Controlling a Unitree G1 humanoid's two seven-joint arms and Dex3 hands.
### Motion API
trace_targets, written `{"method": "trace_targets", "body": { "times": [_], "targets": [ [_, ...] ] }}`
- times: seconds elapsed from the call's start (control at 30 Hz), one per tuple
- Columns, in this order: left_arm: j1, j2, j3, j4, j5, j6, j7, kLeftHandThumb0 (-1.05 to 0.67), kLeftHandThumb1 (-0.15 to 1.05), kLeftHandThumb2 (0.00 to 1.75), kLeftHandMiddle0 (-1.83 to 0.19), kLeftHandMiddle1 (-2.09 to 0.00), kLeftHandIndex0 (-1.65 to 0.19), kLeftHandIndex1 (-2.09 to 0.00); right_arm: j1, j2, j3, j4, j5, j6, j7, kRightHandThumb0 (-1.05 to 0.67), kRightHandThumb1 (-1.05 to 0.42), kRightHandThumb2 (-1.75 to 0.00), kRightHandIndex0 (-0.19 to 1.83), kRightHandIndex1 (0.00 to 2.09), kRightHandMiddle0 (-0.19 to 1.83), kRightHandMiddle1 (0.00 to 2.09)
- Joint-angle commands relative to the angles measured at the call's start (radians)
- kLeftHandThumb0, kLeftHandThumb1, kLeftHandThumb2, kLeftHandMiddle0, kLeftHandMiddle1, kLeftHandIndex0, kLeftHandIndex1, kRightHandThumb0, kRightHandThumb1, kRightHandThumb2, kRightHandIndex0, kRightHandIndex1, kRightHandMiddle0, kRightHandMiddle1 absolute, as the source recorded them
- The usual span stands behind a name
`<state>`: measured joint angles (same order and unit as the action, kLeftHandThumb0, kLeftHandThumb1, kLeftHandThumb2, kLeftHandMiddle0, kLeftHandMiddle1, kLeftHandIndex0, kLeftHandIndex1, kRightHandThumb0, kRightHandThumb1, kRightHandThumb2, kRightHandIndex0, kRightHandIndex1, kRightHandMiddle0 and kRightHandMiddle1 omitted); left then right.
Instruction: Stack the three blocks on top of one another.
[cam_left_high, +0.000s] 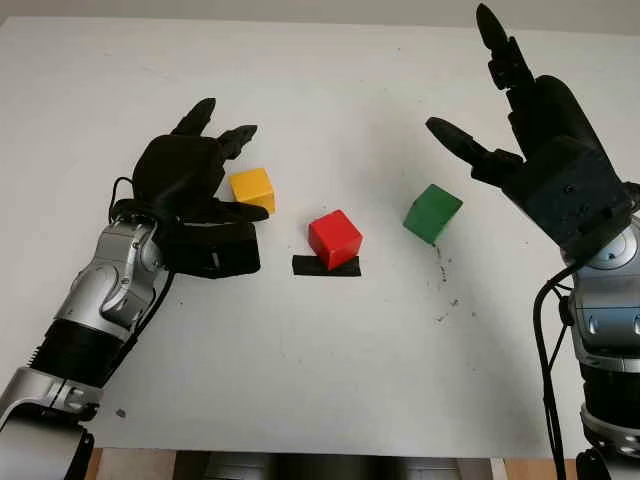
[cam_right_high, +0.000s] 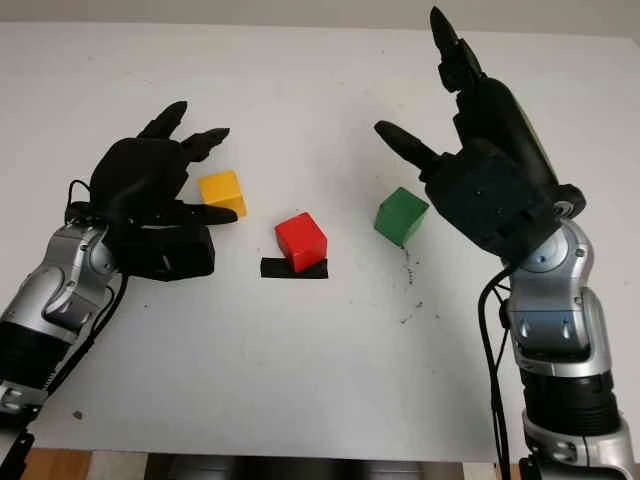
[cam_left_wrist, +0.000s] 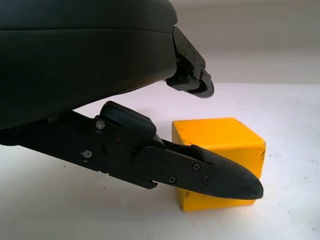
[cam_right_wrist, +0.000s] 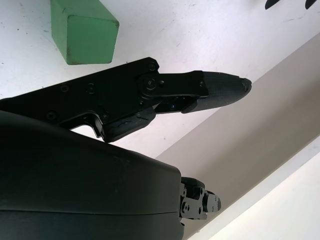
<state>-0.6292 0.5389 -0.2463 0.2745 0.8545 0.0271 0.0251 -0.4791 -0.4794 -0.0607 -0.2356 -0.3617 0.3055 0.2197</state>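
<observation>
Three small blocks sit apart on the white table (cam_left_high: 320, 390), none stacked yet. Nearest me is the red block (cam_left_high: 334, 238), resting partly on a strip of black tape (cam_left_high: 326, 266). A little farther back and to the right stands the green block (cam_left_high: 432, 212), flat on the table but turned at an angle. Farthest is the yellow block (cam_left_high: 252, 189) on the left.

The left hand (cam_left_high: 195, 180) is just beside the yellow block, open and holding nothing, one finger (cam_left_wrist: 210, 175) crossing in front of the block's lower face. The right hand (cam_right_high: 470, 150) is raised near the green block, open too.

These look like light, rigid painted cubes with flat, smooth faces. I'd say pinch two opposite side faces, squarely, since a skewed grip could let one twist or slip.

The left wrist view shows the yellow block sitting flat on the table, with the finger close alongside. The head views give the spacing among all three.
</observation>
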Motion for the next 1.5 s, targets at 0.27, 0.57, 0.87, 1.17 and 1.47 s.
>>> {"method": "trace_targets", "body": {
  "times": [0.27, 0.57, 0.87, 1.17, 1.47],
  "targets": [
    [-0.011, 0.008, -0.031, -0.002, 0.034, 0.013, 0.034, -0.95, 1.05, 0.24, -0.19, -0.06, -0.26, -1.10, 0.016, 0.006, -0.003, -0.027, 0.014, 0.008, -0.008, -0.69, -1.05, -0.35, -0.10, 0.05, -0.07, 0.06],
    [0.012, 0.026, -0.038, -0.082, 0.071, 0.059, -0.054, -0.95, 1.05, 0.22, -0.25, -0.07, -0.30, -1.24, 0.015, 0.011, -0.002, -0.023, 0.016, 0.006, -0.014, -0.69, -1.05, -0.34, -0.10, 0.05, -0.07, 0.06],
    [0.030, 0.049, -0.058, -0.165, 0.165, 0.107, -0.102, -0.92, 1.05, 0.19, -0.29, -0.06, -0.33, -1.40, 0.012, 0.011, 0.004, -0.019, 0.005, 0.001, -0.025, -0.70, -1.05, -0.36, -0.09, 0.06, -0.06, 0.06],
    [0.050, 0.044, -0.032, -0.192, 0.119, 0.076, -0.065, -0.44, 1.05, 0.12, -0.33, -0.06, -0.31, -1.31, 0.013, 0.014, 0.005, -0.019, 0.006, 0.004, -0.035, -0.70, -1.05, -0.34, -0.09, 0.06, -0.06, 0.07],
    [0.046, 0.044, -0.024, -0.175, 0.092, 0.037, -0.022, -0.37, 1.03, 0.05, -0.41, -0.07, -0.38, -1.15, 0.013, 0.018, 0.003, -0.022, 0.004, 0.010, -0.037, -0.70, -1.05, -0.35, -0.09, 0.05, -0.06, 0.06]
  ]
}}
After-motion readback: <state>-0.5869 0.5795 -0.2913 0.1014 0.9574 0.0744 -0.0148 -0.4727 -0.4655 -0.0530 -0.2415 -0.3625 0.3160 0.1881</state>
